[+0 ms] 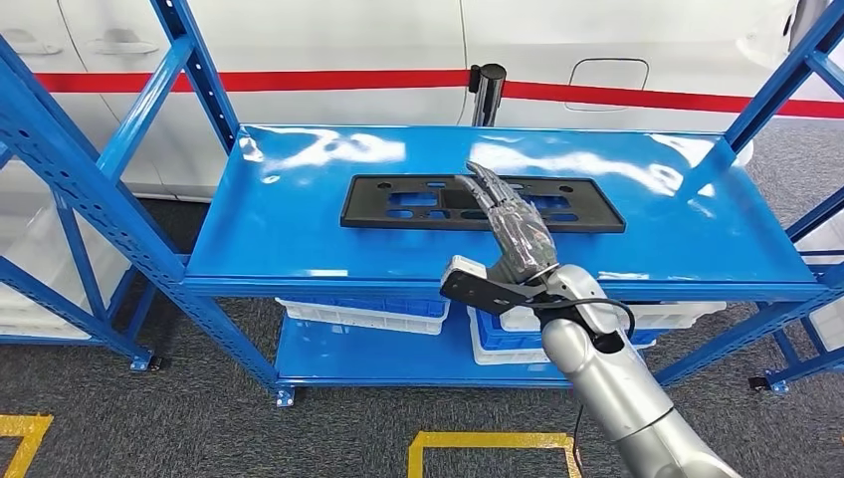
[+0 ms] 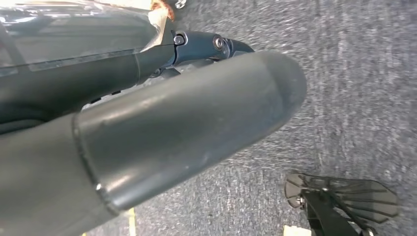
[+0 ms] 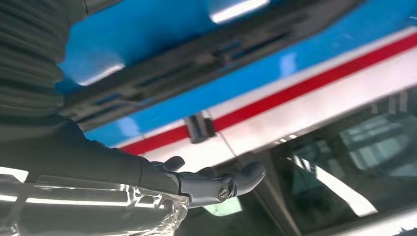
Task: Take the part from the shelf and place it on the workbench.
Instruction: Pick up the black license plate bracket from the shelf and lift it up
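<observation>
The part (image 1: 418, 204) is a flat black plastic panel with cut-outs, lying lengthwise in the middle of the blue shelf (image 1: 289, 234). My right hand (image 1: 513, 234) is raised at the shelf's front edge, over the part's right half, fingers stretched out and holding nothing. The right wrist view has the same hand (image 3: 206, 182) with its fingers spread in the air, apart from the part (image 3: 196, 64). My left hand (image 2: 172, 128) hangs over grey carpet, its thick thumb and a dark finger extended with nothing in them.
Blue shelf uprights and braces stand at the left (image 1: 90, 199) and right (image 1: 786, 90). White and blue bins (image 1: 363, 314) sit on the lower level. A white car, a red barrier belt and a black post (image 1: 486, 90) are behind. Yellow floor lines (image 1: 488, 443) are below.
</observation>
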